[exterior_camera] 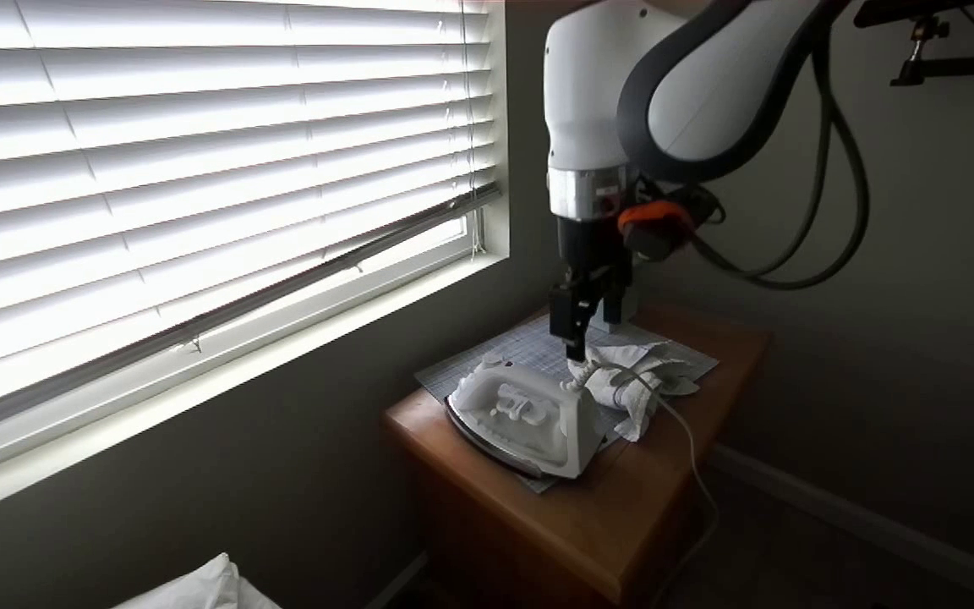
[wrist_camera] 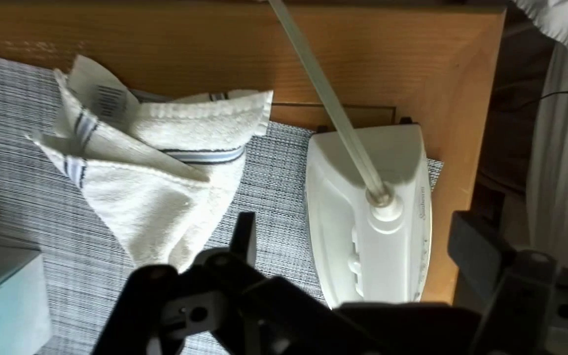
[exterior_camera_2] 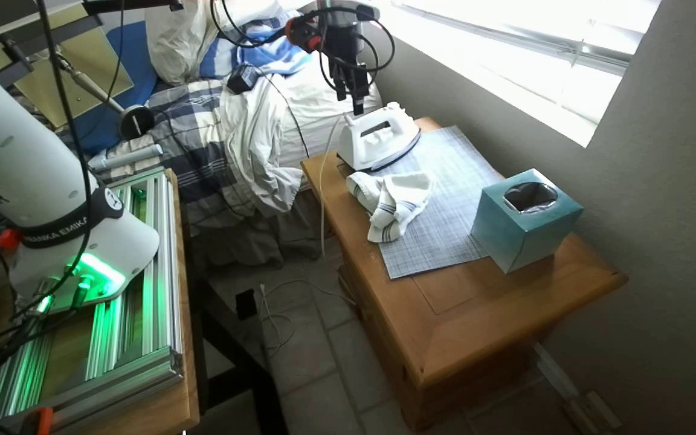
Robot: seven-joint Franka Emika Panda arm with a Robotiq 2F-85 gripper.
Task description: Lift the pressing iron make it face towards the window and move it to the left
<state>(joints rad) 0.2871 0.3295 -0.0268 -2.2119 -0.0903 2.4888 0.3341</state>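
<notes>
The white iron [exterior_camera: 529, 419] stands flat on its sole at one end of a grey placemat [exterior_camera: 529, 342], its nose towards the window wall. It also shows in an exterior view [exterior_camera_2: 381, 145] and in the wrist view [wrist_camera: 387, 266], where its nose is hidden behind the gripper. A pale cord [wrist_camera: 321, 81] leaves the iron's rear. My gripper [exterior_camera: 595, 337] is open and empty above the iron's rear, pointing down; it also shows in an exterior view [exterior_camera_2: 350, 103]. In the wrist view the gripper [wrist_camera: 355, 236] has a finger on each side of the iron. The window [exterior_camera: 199, 152] has blinds.
A striped white towel [exterior_camera_2: 393, 202] lies crumpled on the placemat beside the iron. A teal tissue box [exterior_camera_2: 523, 223] stands at the other end of the wooden nightstand [exterior_camera_2: 475, 326]. The cord drops over the nightstand's edge. A bed [exterior_camera_2: 299, 121] stands beyond the iron.
</notes>
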